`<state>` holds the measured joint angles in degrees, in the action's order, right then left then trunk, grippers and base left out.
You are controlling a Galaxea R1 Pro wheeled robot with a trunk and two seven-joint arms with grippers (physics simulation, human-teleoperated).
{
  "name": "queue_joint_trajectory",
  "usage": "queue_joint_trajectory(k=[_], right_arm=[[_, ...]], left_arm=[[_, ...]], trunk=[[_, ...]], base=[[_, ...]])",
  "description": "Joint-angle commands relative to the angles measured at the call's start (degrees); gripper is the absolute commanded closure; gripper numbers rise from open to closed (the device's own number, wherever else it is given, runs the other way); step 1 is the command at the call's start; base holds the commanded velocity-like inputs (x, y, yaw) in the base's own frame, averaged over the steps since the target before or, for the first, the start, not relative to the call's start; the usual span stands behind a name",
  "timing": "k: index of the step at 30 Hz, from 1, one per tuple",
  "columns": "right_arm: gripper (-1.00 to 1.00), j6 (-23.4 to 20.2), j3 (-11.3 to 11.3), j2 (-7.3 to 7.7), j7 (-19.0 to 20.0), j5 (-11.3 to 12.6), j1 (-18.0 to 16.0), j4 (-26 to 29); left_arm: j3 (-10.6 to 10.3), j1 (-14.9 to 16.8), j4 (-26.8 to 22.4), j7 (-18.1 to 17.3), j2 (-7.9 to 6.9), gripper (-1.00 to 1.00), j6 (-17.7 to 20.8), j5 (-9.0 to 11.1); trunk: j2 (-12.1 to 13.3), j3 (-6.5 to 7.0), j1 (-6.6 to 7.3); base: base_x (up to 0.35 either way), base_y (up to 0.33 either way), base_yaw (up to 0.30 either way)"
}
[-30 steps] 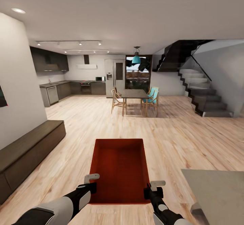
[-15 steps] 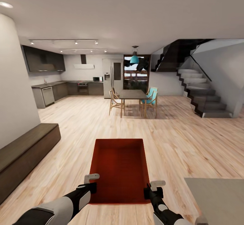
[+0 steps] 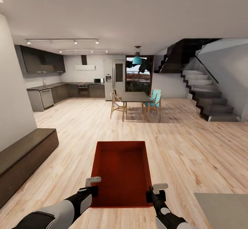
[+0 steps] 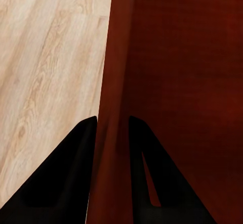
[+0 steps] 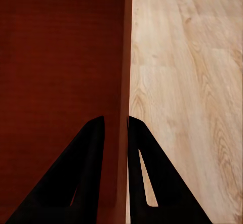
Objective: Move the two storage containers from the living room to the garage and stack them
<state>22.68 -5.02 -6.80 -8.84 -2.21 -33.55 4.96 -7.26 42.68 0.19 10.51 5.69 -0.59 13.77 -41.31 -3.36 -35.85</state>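
Unmoved between left hand (image 3: pixel 92 185) and right hand (image 3: pixel 155 191): storage container (image 3: pixel 121 173).

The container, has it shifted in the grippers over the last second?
No. The container sits at the same spot between the left gripper and right gripper; the bench and counter slid in view as the camera moved.

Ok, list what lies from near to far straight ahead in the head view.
left gripper and right gripper shut on the storage container → wood-plank floor → dining table with chairs → glass door.
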Motion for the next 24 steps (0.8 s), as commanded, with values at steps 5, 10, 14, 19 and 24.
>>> queue_joint_trajectory(k=[5,10,14,19,24], right_arm=[[1.0,0.4,-0.2,0.38,-0.8,1.0,0.0,-0.8],[1.0,0.4,-0.2,0.38,-0.8,1.0,0.0,-0.8],[1.0,0.4,-0.2,0.38,-0.8,1.0,0.0,-0.7],[1.0,0.5,-0.2,0.38,-0.8,1.0,0.0,-0.7],[1.0,0.6,-0.2,0.38,-0.8,1.0,0.0,-0.7]], left_arm=[[2.4,0.1,-0.2,0.7,-0.33,1.0,-0.1,0.0],[2.4,0.1,-0.2,0.7,-0.33,1.0,-0.1,0.0],[2.4,0.1,-0.2,0.7,-0.33,1.0,-0.1,0.0],[2.4,0.1,-0.2,0.7,-0.33,1.0,-0.1,0.0],[2.4,0.1,-0.2,0.7,-0.33,1.0,-0.1,0.0]], trunk=[[-0.1,-0.09,-0.05],[-0.1,-0.09,-0.05],[-0.1,-0.09,-0.05],[-0.1,-0.09,-0.05],[-0.1,-0.09,-0.05]], base=[[0.321,0.0,0.0],[0.321,0.0,0.0],[0.321,0.0,-0.133],[0.321,0.0,-0.237],[0.321,0.0,-0.281]])
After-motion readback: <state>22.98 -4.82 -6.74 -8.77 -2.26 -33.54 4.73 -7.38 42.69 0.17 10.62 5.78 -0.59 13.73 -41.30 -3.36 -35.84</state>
